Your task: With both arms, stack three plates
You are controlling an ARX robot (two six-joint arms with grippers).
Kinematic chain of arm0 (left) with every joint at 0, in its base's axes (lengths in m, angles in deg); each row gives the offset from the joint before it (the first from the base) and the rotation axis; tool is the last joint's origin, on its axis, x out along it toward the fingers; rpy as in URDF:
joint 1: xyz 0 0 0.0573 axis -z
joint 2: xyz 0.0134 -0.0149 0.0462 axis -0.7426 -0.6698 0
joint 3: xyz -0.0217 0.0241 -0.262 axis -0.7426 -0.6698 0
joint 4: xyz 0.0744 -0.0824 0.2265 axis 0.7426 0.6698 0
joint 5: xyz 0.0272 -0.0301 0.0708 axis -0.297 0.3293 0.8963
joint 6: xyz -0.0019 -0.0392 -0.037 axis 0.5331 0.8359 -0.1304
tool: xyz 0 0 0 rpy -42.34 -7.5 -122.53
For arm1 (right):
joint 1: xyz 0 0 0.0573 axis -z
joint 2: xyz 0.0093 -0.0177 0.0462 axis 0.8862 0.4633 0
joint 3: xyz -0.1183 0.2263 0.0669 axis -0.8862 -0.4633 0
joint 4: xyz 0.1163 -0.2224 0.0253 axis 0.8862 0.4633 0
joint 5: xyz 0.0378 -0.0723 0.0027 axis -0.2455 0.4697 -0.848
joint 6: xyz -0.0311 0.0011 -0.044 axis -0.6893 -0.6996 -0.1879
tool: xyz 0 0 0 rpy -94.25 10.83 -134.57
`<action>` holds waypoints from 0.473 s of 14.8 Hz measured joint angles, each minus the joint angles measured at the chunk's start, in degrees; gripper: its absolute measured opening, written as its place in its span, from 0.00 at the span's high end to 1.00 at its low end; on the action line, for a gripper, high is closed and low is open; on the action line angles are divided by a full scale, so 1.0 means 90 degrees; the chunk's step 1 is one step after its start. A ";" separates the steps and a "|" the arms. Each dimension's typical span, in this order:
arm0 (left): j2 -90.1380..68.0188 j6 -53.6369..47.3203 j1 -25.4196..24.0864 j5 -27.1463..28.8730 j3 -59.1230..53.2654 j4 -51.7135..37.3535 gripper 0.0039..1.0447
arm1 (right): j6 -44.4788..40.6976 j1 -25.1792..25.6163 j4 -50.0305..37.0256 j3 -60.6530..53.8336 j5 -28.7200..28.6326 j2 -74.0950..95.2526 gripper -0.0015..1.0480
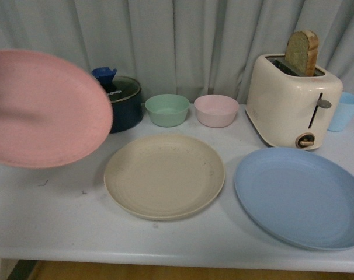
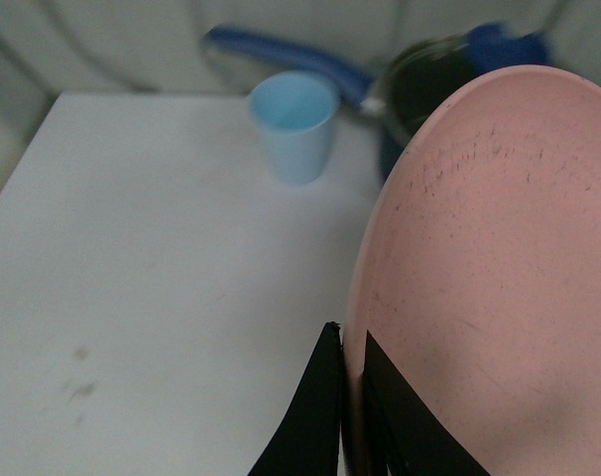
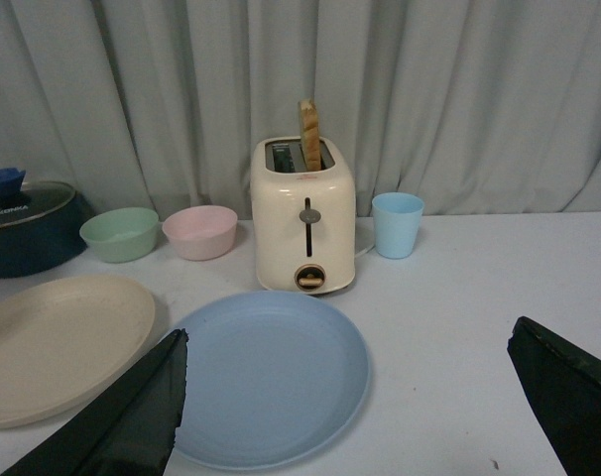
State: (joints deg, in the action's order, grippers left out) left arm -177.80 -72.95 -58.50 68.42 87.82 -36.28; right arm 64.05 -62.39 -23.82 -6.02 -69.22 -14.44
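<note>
A pale curtain (image 1: 194,41) hangs behind a white table (image 1: 60,221). Along the far edge stand a dark pot (image 1: 123,102) with a blue-knobbed lid, a green bowl (image 1: 167,109), a pink bowl (image 1: 216,109), a cream toaster (image 1: 294,108) with a slice of bread (image 1: 302,52) sticking up, and a light blue cup (image 1: 343,111).

The pink plate (image 1: 42,108) is off the table at the left, tilted, with its face towards the front camera. The left gripper (image 2: 348,397) has it by the rim, black fingers (image 2: 315,416) closed on the edge from both sides. The beige plate (image 1: 164,175) lies flat in the middle of the table. The blue plate (image 1: 302,198) lies flat at the near right, close beside it but apart. The right gripper (image 3: 347,337) faces the blue plate with its jaws spread wide and holds nothing.

These plates look light, stiff and matte, so a pinch on the rim should hold without much slip. Held by one edge, though, a wide plate will likely tilt or swing. The low rims sit close to the table, leaving little room for a finger underneath, so the blue plate is probably best taken at its near edge.
</note>
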 joint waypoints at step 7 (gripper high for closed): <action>-0.0668 0.0602 0.2042 0.0134 0.0163 -0.0301 0.98 | 0.0000 0.0000 0.0002 0.0000 0.0000 0.0000 0.06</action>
State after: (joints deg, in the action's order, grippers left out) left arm -183.81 -67.53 -40.12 69.62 89.29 -38.99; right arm 64.05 -62.39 -23.80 -6.02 -69.22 -14.44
